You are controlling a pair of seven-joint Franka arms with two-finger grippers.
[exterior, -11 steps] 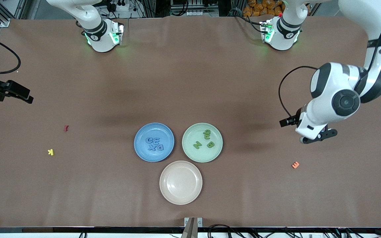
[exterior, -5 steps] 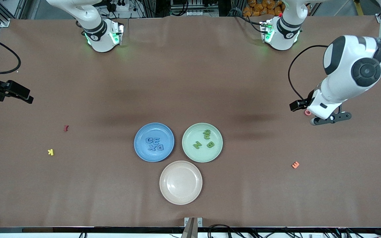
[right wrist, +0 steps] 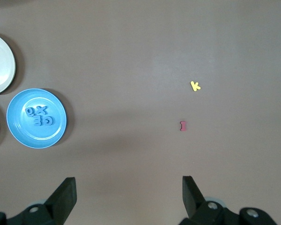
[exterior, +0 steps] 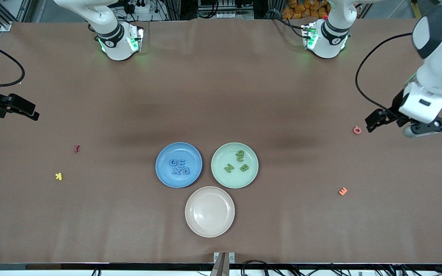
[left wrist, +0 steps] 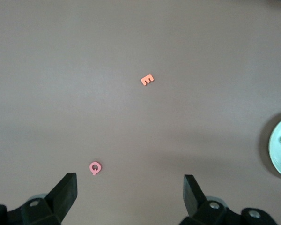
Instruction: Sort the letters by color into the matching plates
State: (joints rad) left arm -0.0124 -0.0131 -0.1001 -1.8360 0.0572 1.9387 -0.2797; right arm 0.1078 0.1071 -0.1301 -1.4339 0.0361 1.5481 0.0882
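Withdrawn left gripper (exterior: 416, 124), partly cropped.

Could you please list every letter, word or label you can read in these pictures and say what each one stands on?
"C", "E", "X", "D": blue letters in the blue plate.
"N", "B": green letters in the green plate; the two others beside them are unclear.
"K": yellow letter on the table.
"E": orange letter on the table.
"Q": pink letter on the table.
The red letter is too small to read.
No words or labels are legible.
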